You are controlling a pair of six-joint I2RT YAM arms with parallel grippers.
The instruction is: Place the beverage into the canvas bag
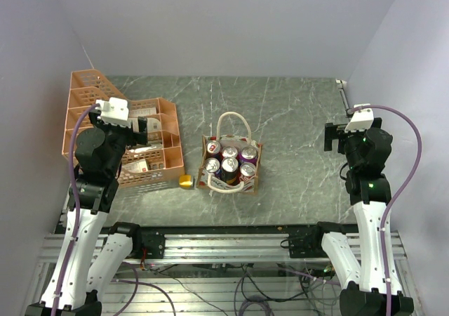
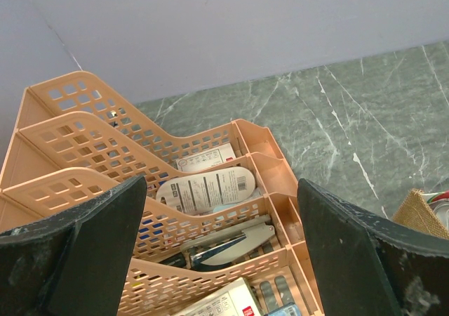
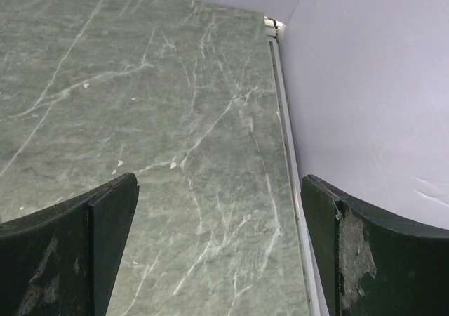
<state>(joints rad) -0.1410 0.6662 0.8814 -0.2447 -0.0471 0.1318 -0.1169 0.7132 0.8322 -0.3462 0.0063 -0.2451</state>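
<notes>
The tan canvas bag (image 1: 210, 167) with white loop handles stands at the table's middle in the top view. Several beverage cans (image 1: 230, 163) stand upright inside it. A corner of the bag (image 2: 424, 211) shows at the right edge of the left wrist view. My left gripper (image 1: 144, 130) is open and empty, above the orange tray rack, left of the bag. My right gripper (image 1: 333, 135) is open and empty at the right side, over bare table near the wall.
The orange mesh tray rack (image 1: 84, 105) fills the left side, holding packets, a stapler (image 2: 231, 240) and small boxes. A small yellow object (image 1: 185, 181) lies between rack and bag. A metal rail (image 3: 284, 119) runs along the right wall.
</notes>
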